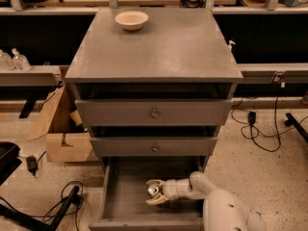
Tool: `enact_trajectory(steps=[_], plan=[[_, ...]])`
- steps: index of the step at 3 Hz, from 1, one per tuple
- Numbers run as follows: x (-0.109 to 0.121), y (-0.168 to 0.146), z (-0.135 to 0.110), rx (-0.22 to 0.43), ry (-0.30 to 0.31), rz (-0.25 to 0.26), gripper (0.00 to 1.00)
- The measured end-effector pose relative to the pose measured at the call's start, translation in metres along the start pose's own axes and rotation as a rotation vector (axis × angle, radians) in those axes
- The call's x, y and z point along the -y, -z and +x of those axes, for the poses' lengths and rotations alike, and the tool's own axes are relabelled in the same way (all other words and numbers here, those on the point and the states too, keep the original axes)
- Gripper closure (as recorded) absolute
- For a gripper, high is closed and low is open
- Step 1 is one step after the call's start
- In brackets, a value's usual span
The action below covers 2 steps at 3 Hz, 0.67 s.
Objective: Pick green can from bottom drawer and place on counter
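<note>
The bottom drawer (126, 196) of the grey cabinet stands pulled open. The green can (154, 190) stands upright on its floor near the middle; mostly its silver top shows. My gripper (155, 191) reaches into the drawer from the right, low over the floor. Its pale fingers (157, 200) sit on the far and near sides of the can and close against it. The can still rests on the drawer floor. The counter (163, 47) is the broad grey top of the cabinet, above the two closed upper drawers.
A cream bowl (131, 19) sits at the counter's back left. A cardboard box (60, 129) stands on the floor left of the cabinet, with cables (57, 196) and a black stand in front of it. More cables (262, 129) lie to the right.
</note>
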<state>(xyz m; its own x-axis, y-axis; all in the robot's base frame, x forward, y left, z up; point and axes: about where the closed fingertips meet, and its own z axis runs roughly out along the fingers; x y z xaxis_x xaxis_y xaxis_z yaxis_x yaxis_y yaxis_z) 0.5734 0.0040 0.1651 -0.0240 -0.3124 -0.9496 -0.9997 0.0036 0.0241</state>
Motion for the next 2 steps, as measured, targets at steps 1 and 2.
enact_trajectory(steps=[1, 2], plan=[[0.0, 0.001, -0.001, 0.0, 0.001, 0.0, 1.0], [-0.009, 0.014, -0.025, -0.004, 0.012, -0.005, 1.0]])
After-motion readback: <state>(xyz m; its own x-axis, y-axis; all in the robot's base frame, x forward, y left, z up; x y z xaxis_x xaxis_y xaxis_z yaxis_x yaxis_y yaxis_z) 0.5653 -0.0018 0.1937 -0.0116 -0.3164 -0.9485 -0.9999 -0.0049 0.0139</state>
